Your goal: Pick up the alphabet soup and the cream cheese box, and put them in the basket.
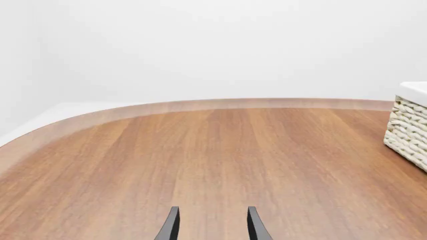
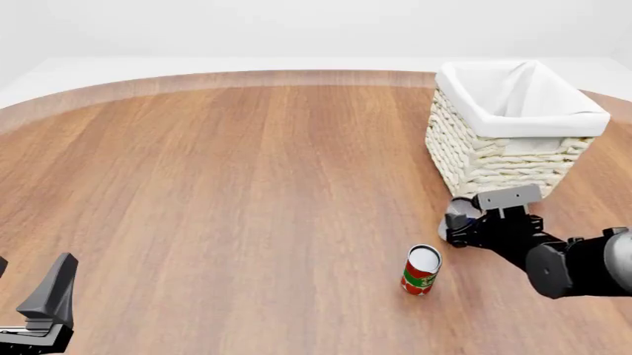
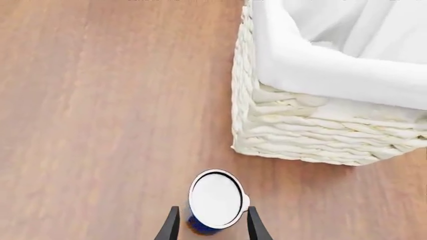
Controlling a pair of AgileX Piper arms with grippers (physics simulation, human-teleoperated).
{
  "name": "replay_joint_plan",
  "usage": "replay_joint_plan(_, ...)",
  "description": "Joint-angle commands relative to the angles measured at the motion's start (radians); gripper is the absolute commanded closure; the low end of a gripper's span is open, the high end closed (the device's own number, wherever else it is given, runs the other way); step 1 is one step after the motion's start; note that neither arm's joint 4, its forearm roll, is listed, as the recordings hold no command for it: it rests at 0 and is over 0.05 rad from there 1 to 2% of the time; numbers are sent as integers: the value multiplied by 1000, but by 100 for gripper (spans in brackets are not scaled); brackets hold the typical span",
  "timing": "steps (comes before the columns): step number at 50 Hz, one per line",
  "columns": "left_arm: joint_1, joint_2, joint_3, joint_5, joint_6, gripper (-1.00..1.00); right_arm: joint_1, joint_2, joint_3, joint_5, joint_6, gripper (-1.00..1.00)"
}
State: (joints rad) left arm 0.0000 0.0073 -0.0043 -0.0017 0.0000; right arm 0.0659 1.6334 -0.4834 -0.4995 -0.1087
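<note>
Right gripper [image 3: 212, 225] straddles the alphabet soup [image 3: 216, 200], fingers either side w/ slight gaps, so not clamped yet. Can stands upright near the basket [image 3: 300, 130], at its 7 o'clock. Left gripper [image 1: 212, 225] idles open. Cream cheese box unseen.

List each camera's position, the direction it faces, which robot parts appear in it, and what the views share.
Front view: fixed above and behind the arms, looking forward and down at the table, the red and green can and the basket; it shows the left gripper and the right gripper.
Left wrist view: behind the left gripper, facing bare table and one basket corner; only its fingertips show.
Right wrist view: behind the right gripper, looking down at the alphabet soup between its fingers, beside the basket.
Shared: all three show the basket.
</note>
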Motion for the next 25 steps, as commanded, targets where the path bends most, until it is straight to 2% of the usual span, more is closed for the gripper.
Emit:
replay_joint_plan(1,0,0,0,0,0,-100,2,61,15,-13,13,-100)
replay_joint_plan(25,0,0,0,0,0,-100,7,142,15,-58,33,-100)
